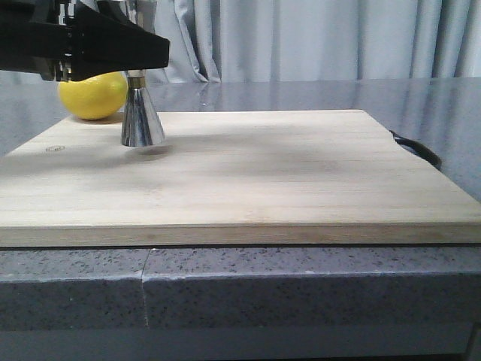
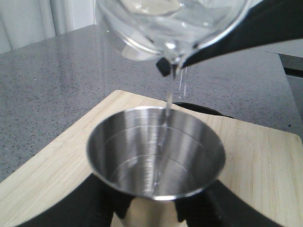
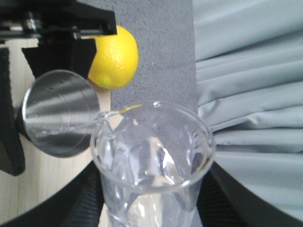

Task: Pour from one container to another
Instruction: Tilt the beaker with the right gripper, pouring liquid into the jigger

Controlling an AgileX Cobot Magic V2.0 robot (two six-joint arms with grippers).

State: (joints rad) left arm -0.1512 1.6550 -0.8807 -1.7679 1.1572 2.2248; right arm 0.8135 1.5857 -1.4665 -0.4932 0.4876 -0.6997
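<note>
The steel jigger (image 1: 143,113) is at the back left of the wooden board (image 1: 248,180), its base at or just above the wood. My left gripper (image 2: 151,213) is shut on its body below the open upper cup (image 2: 156,151). My right gripper (image 3: 151,205) is shut on the clear glass beaker (image 3: 151,161), which is tipped over the jigger. A thin stream of clear liquid (image 2: 168,101) runs from the beaker's lip (image 2: 173,54) into the cup. In the front view the beaker is out of frame and the jigger's upper cup shows partly above the left gripper's black finger.
A yellow lemon (image 1: 94,94) lies just behind the jigger at the board's back left corner, also the lemon (image 3: 116,56) beside the left gripper. A black object (image 1: 417,147) pokes out at the board's right edge. Grey curtains hang behind the speckled counter (image 1: 301,94).
</note>
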